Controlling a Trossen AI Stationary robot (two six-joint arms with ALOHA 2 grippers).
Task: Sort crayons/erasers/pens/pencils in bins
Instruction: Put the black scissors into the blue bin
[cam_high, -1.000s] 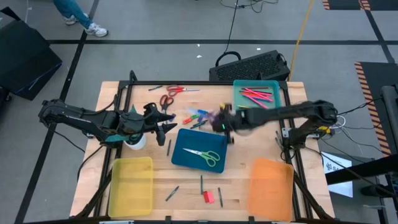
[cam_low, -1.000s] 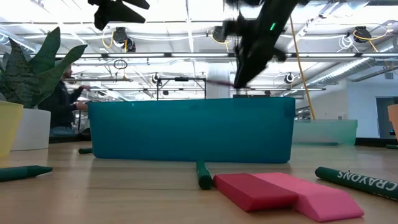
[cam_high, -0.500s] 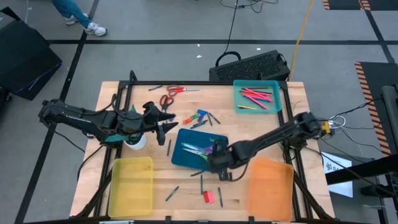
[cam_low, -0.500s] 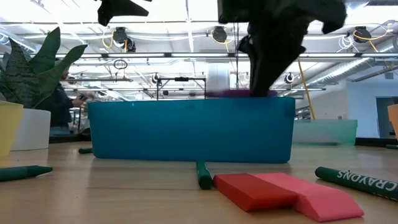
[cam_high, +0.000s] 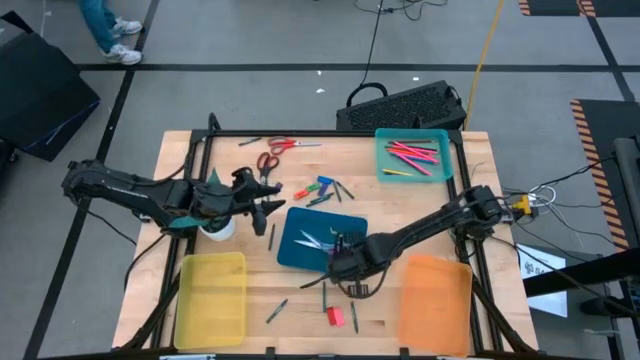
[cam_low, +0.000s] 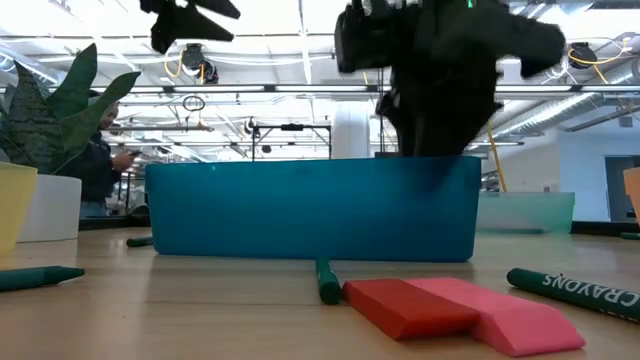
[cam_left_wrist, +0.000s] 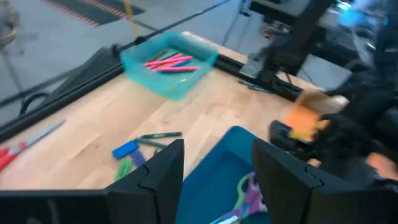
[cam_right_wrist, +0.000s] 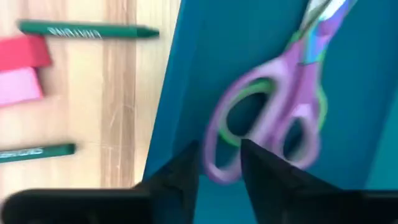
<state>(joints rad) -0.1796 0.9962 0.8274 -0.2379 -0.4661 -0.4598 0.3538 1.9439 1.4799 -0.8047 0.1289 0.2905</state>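
Observation:
My right gripper (cam_right_wrist: 219, 158) is down in the dark blue bin (cam_high: 298, 258), fingers a little apart, at the handle of purple scissors (cam_right_wrist: 273, 106) that lie on green scissors there. My left gripper (cam_high: 275, 207) hangs open above the table, left of that bin. A red eraser (cam_low: 410, 306) and a pink eraser (cam_low: 520, 322) lie side by side on the wood near the front edge, among green crayons (cam_low: 575, 290). A blue eraser (cam_left_wrist: 124, 150) lies beyond the bin. The teal bin (cam_high: 412, 155) holds pink and red pens. A yellow bin (cam_high: 210, 300) and an orange bin (cam_high: 435, 305) stand in front. My right gripper comes from above, pointing down into the dark blue bin. The end of the purple scissors' handle loop (cam_right_wrist: 214, 173) sits between its fingertips. I cannot tell whether the fingers touch it. The scissors lie flat in the bin.
Red scissors (cam_high: 268, 160) and loose pens lie at the far side of the table. A white plant pot stands under the left arm. A person walks on the floor beyond the far left corner. A potted plant (cam_low: 50, 110) shows at the low view's left.
My right gripper has carried the purple scissors from the table's far middle toward the near edge and down into the dark blue bin, where they now lie flat.

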